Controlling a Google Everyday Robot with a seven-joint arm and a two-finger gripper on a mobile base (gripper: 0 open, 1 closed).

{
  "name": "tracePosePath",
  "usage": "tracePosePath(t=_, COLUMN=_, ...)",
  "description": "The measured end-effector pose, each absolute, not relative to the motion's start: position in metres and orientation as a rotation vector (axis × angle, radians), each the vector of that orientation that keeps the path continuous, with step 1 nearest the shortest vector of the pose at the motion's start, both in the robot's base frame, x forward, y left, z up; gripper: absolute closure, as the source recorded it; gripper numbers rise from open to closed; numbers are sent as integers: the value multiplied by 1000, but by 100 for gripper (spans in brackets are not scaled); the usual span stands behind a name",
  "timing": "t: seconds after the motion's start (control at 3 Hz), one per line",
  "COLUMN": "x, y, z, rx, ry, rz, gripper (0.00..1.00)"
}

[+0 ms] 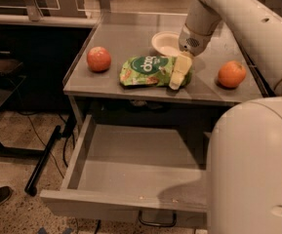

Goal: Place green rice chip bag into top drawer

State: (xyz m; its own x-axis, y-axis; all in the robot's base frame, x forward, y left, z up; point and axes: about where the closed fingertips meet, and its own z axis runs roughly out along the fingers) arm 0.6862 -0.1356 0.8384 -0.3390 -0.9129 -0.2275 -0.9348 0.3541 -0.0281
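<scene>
The green chip bag (pixel 148 71) lies flat on the tabletop (pixel 130 35), near the front edge, so as I read it the main job is not done yet: the bag has to be lifted, carried forward and down, and let go inside the drawer.

My gripper (pixel 178 73) is down at the bag's right end, overlapping its edge. From this angle I cannot tell whether it has closed on the bag or is just resting against it, so I would not count the grasp as made.

Just behind the gripper sits a white bowl (pixel 166 43), close to the bag's far corner. A reddish fruit (pixel 99 59) lies to the bag's left and an orange (pixel 231 74) to its right, both apart from it.

Below the table, the top drawer (pixel 135 155) is pulled well out, its handle (pixel 156 221) showing at the front. That part looks ready; opening is done, only the pick and the drop are left.
</scene>
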Motion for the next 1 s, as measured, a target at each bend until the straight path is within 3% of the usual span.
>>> tracePosePath(t=0.33, x=686, y=-136, z=838, rx=-1670, ry=2411, rz=158, gripper=19)
tracePosePath(t=1.0, x=686, y=-136, z=838, rx=-1670, ry=2410, rz=158, gripper=66)
